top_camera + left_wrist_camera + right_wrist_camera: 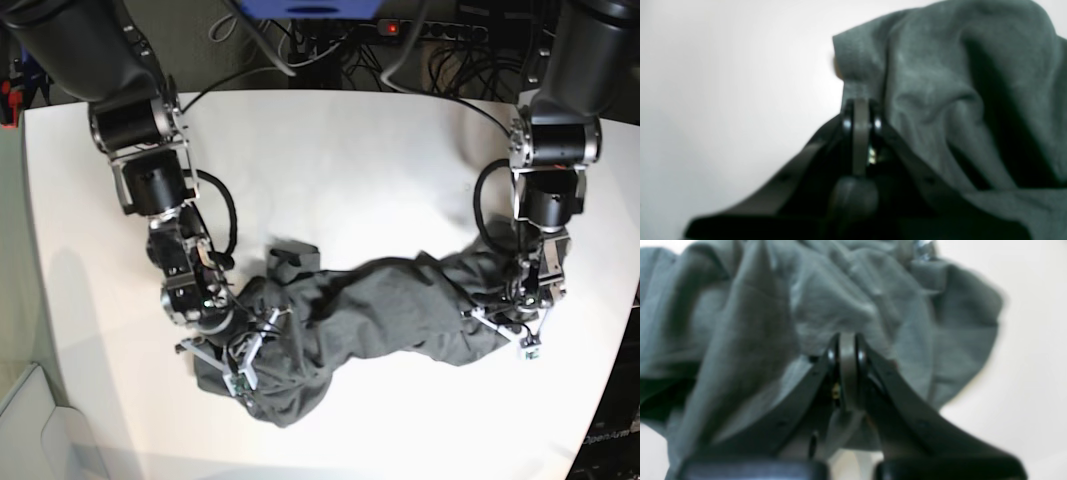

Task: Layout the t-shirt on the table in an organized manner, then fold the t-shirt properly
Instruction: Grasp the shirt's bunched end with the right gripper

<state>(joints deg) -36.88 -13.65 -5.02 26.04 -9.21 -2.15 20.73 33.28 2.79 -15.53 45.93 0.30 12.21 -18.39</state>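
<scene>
The dark grey t-shirt (380, 300) lies crumpled in a long bunched band across the near half of the white table (350, 170). My right gripper (245, 358) is at the band's left end, its jaws shut and empty just above the cloth. In the right wrist view the fingertips (847, 340) meet with the t-shirt (740, 323) heaped around them. At the band's right end my left gripper (508, 322) is shut on the cloth. The left wrist view shows that gripper (860, 103) pinching the edge of the t-shirt (940, 83), with bare table (723, 83) to its left.
Cables and a power strip (400, 28) run behind the table's far edge. The table's right edge (628, 300) passes close beside my left arm. Dark equipment (610, 440) stands beyond the near right corner.
</scene>
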